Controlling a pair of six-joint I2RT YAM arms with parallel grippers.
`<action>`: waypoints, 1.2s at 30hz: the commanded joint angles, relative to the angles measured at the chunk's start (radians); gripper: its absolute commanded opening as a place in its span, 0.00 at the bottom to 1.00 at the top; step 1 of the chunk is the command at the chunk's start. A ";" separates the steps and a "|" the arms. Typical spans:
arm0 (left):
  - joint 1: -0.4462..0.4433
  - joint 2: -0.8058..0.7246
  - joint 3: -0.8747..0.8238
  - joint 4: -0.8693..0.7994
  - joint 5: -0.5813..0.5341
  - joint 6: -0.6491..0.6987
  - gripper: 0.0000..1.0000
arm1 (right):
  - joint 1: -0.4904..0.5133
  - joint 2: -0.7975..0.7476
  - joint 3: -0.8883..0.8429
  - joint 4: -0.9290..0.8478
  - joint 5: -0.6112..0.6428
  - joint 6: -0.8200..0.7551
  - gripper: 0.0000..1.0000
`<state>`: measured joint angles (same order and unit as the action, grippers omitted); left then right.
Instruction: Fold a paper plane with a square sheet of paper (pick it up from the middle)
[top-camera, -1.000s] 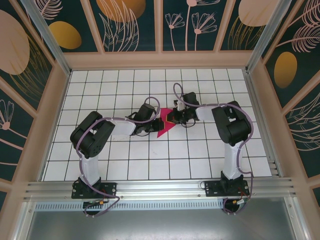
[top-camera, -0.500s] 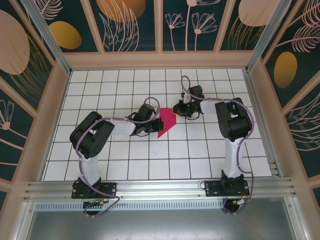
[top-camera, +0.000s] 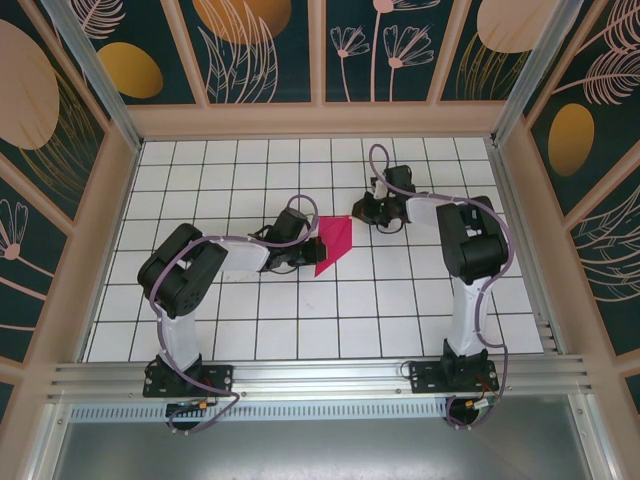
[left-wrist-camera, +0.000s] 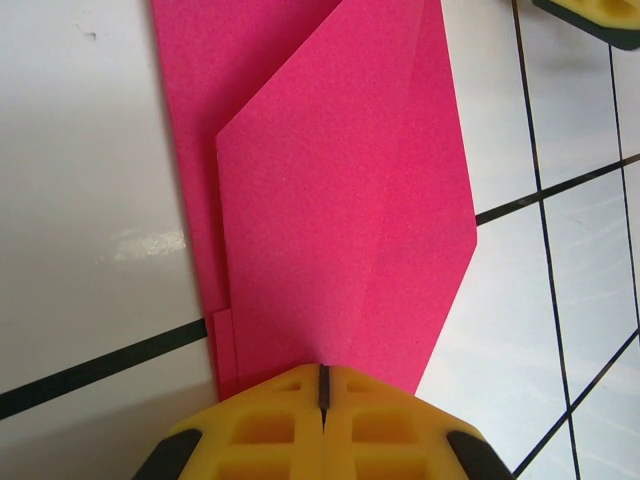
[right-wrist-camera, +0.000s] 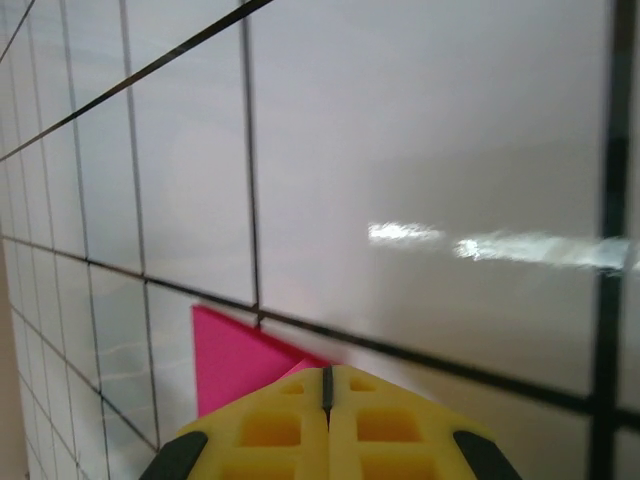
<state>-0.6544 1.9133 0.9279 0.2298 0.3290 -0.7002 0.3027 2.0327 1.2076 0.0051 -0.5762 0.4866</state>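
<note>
The folded sheet of paper (top-camera: 333, 243) lies mid-table, hemmed by the closed left gripper (top-camera: 312, 252) on its left edge and the closed right gripper (top-camera: 358, 210) just beside its far corner. Open table (top-camera: 330, 320) lies nearer and rightward; walls (top-camera: 320, 120) bound three sides

The paper (left-wrist-camera: 340, 220) is plain magenta-pink; the table (top-camera: 300, 320) is white with a black grid.

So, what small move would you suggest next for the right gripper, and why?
Probably bring the shut right gripper onto the paper and press the folded flap flat. The left gripper, shut, seems to pin the paper's edge, while the right one sits just by its corner.
</note>
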 joint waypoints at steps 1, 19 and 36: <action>0.002 0.028 -0.024 -0.177 -0.008 0.020 0.00 | 0.056 -0.078 -0.059 0.057 -0.038 -0.028 0.00; 0.002 0.037 -0.023 -0.195 -0.005 0.022 0.00 | 0.130 0.064 0.030 -0.101 -0.105 -0.149 0.00; 0.002 0.031 -0.050 -0.193 0.012 0.034 0.00 | -0.007 0.130 0.116 -0.119 0.106 -0.059 0.00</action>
<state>-0.6529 1.9133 0.9321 0.2138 0.3359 -0.6853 0.3553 2.1181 1.2980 -0.1104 -0.6319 0.4088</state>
